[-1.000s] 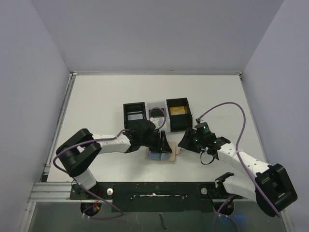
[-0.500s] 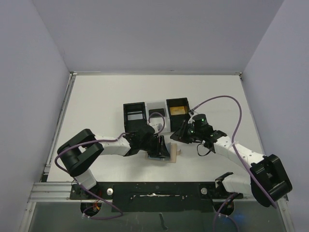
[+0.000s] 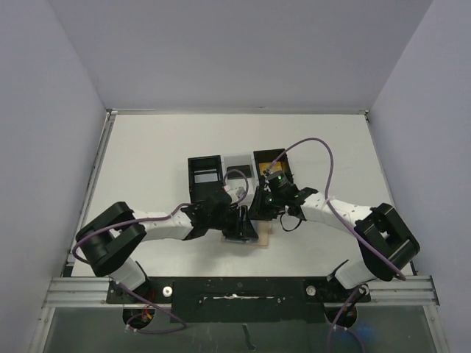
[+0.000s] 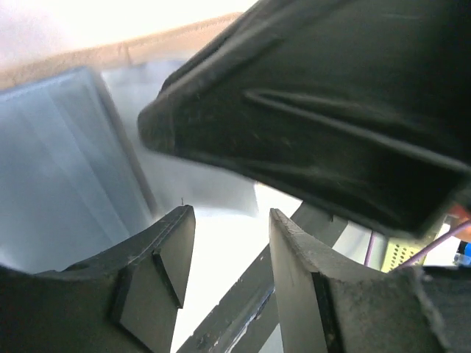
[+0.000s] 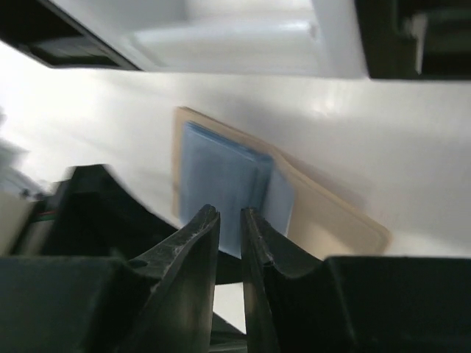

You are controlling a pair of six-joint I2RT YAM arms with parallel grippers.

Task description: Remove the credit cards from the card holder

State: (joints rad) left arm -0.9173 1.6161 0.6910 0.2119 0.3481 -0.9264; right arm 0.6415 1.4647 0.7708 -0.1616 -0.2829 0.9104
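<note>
The card holder (image 3: 254, 237) lies open on the table in front of the tray, tan outside with blue-grey panels (image 5: 221, 176) inside. In the right wrist view its tan flap (image 5: 331, 220) spreads to the right. My left gripper (image 3: 243, 223) is on its near-left part, jaws open (image 4: 229, 213) with nothing between them, beside a blue-grey panel (image 4: 51, 162). My right gripper (image 3: 259, 212) hovers just over the blue panels, fingers (image 5: 229, 212) a narrow slit apart with nothing between them. It fills the upper right of the left wrist view (image 4: 324, 110). No separate card shows in the holder.
A black three-compartment tray (image 3: 193, 180) stands just behind the holder. A yellow card (image 3: 271, 168) lies in its right compartment, and its middle part (image 5: 243, 37) is white. The two arms nearly touch over the holder. The table's front rail is a short way in front of the holder.
My right gripper has swung left from beside the holder's right edge to over its blue panels, close to the left gripper. The left gripper has stayed at the holder.
</note>
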